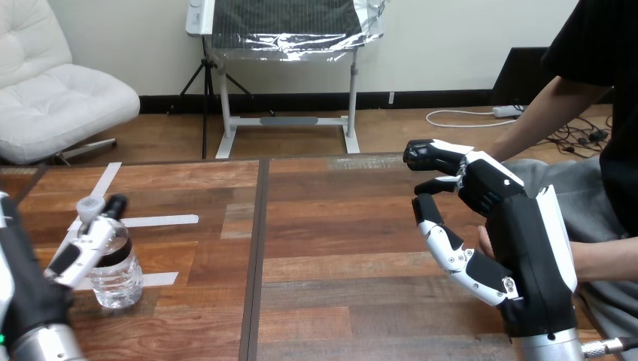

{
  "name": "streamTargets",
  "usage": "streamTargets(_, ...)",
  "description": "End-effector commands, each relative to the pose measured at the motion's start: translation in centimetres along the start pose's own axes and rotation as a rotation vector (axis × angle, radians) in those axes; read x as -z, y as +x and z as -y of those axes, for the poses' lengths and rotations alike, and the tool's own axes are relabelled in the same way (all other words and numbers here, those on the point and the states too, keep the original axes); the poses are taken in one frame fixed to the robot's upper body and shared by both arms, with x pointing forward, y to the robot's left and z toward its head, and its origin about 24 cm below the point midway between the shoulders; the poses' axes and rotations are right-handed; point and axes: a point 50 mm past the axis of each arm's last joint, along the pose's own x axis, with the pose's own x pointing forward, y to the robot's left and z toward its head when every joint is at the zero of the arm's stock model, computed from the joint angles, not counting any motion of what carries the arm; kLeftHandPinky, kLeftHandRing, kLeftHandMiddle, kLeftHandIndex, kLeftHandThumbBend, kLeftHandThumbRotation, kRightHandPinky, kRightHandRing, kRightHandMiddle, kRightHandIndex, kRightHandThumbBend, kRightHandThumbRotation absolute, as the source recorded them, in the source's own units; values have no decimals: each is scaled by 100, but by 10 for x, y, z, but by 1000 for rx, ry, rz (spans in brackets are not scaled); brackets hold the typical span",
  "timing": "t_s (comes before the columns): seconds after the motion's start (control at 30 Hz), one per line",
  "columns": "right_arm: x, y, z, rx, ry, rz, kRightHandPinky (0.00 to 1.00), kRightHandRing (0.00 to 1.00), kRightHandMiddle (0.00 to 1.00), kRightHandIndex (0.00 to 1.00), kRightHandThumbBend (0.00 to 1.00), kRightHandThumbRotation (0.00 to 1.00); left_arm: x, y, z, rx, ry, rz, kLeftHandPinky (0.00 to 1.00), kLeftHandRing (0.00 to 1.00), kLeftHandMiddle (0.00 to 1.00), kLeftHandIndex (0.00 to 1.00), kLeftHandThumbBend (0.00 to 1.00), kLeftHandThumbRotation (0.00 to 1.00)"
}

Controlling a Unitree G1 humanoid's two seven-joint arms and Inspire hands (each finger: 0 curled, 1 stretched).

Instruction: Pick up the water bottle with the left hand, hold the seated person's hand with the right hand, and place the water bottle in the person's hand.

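Head view: clear plastic water bottle (120, 277) upright, partly behind left hand's thumb, nothing gripped.

The left hand (37, 297) was cut off by the left edge and covered the upper left side of the water bottle (120, 280); any grip on it could not be determined. The right hand (519, 248) hid most of the person's hand (485, 242), leaving a sliver exposed. Contact between the two could not be confirmed. Both forearms ran off the bottom edge.
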Motion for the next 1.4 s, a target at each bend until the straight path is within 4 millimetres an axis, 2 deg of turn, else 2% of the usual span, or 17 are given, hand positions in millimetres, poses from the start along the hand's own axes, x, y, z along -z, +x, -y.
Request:
streamTargets(0.0,-5,15,4,-4,-14,66,59,73,77,68,33,12,-18,18,8,19,-17,48,86,96,97,99,99,57)
streamTargets(0.63,-4,18,3,-14,-11,61,60,72,76,67,34,13,-10,33,22,69,-6,-45,86,97,99,100,100,60)
streamTargets(1.0,-5,20,4,-19,-18,61,60,71,76,67,35,17,-4,38,26,102,9,-87,87,98,99,100,100,64)
streamTargets(1.37,-6,20,4,-18,-17,59,60,71,75,66,34,16,1,39,30,128,-8,-118,87,97,98,100,100,63)
